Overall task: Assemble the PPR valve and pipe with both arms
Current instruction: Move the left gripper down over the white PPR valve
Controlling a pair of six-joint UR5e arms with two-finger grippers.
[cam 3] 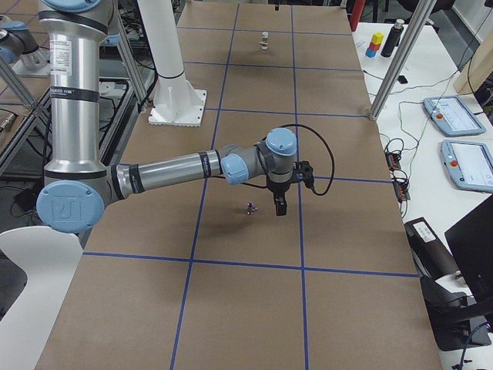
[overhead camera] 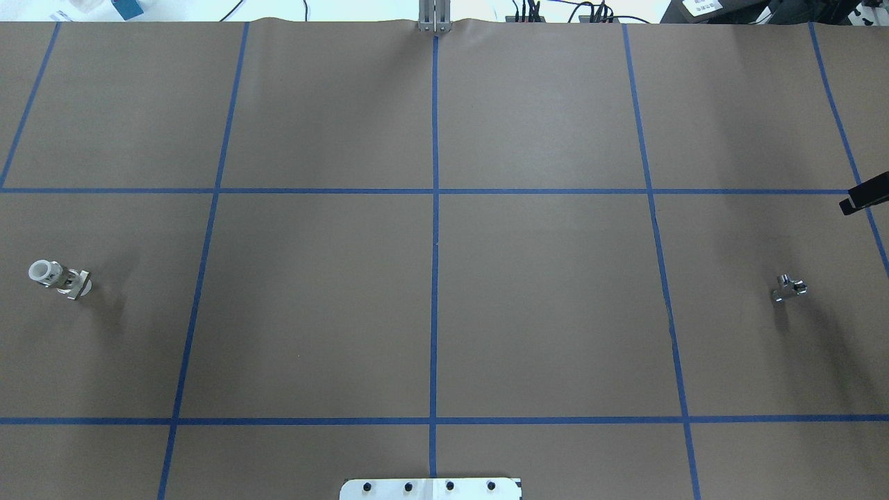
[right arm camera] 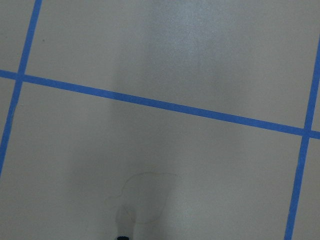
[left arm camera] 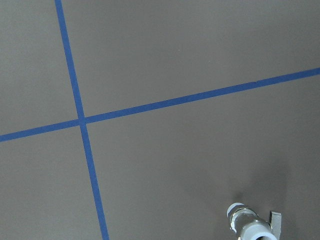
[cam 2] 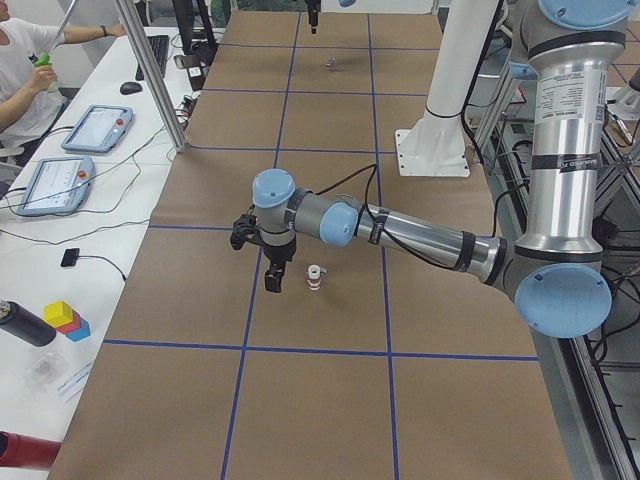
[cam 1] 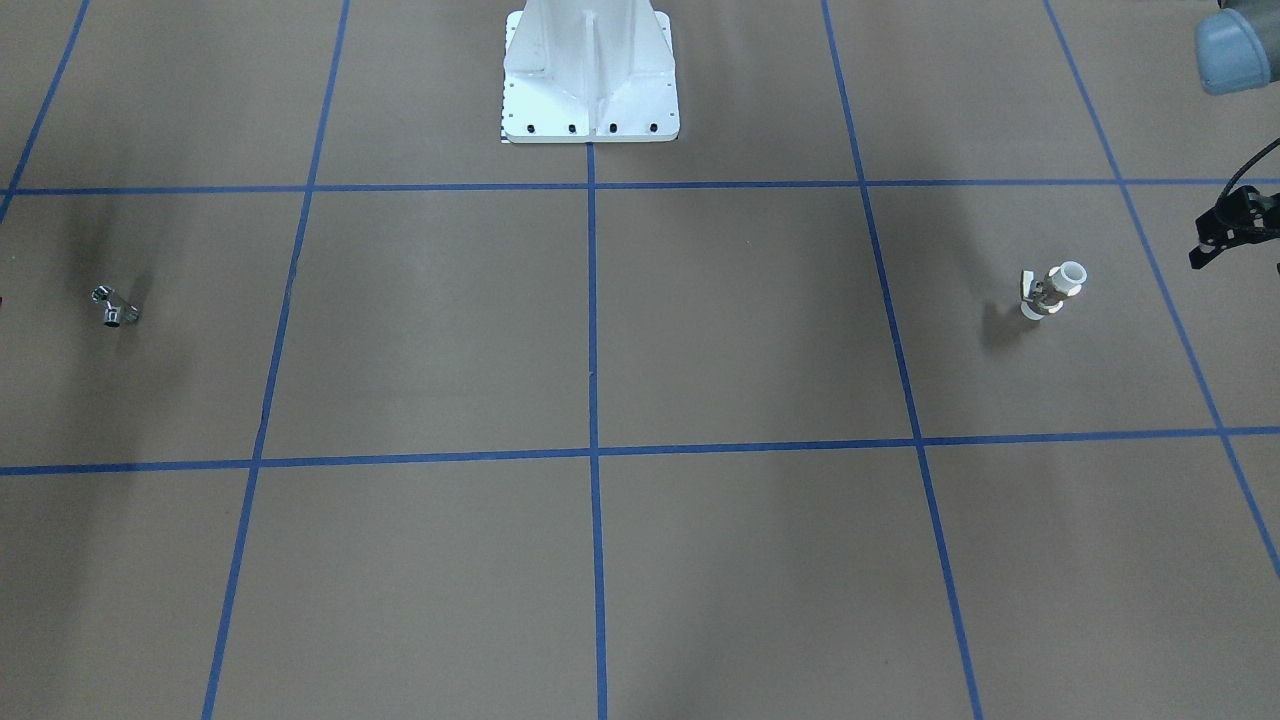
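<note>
The white PPR valve (cam 1: pixel 1050 290) with a tan-brass middle stands on one ring end on the robot's left side of the table. It also shows in the overhead view (overhead camera: pixel 59 278) and at the bottom of the left wrist view (left arm camera: pixel 250 226). My left gripper (cam 1: pixel 1215 245) hangs above the table just outboard of the valve, apart from it, and is cut off by the frame edge. The chrome pipe (cam 1: pixel 115 306) lies on the robot's right side (overhead camera: pixel 788 287). My right gripper (overhead camera: pixel 863 200) hovers near the pipe. I cannot tell whether either gripper is open or shut.
The table (overhead camera: pixel 542 298) is covered in brown paper with a blue tape grid. The white pedestal (cam 1: pixel 590 75) stands at the robot's edge. Operator tablets (cam 2: pixel 95 128) and cables lie on a side desk past the far edge.
</note>
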